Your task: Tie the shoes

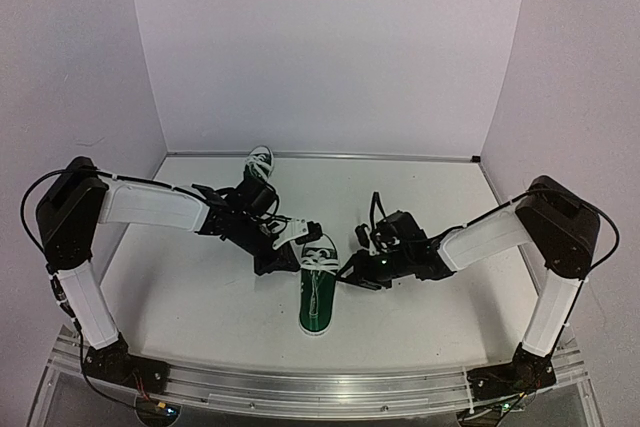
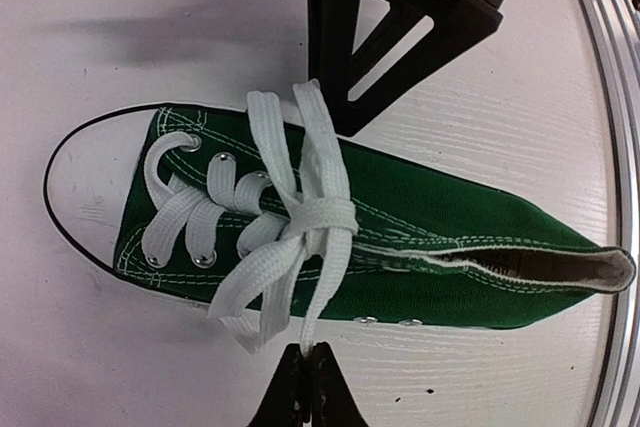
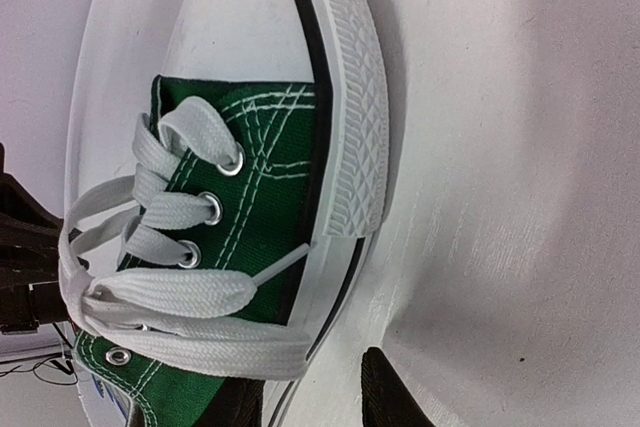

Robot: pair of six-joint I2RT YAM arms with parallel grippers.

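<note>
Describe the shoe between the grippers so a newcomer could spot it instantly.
On the white table, look to the middle, between the left gripper and the right gripper. There lies a green sneaker, heel toward the near edge. Its twin stands far back by the wall; this one is nearer, laces loosely knotted.

Robot lab, white booth walls [image 1: 330,47], alu rail [image 1: 300,382]

White table [image 1: 200,297], pale lilac walls [image 1: 330,47]
</note>
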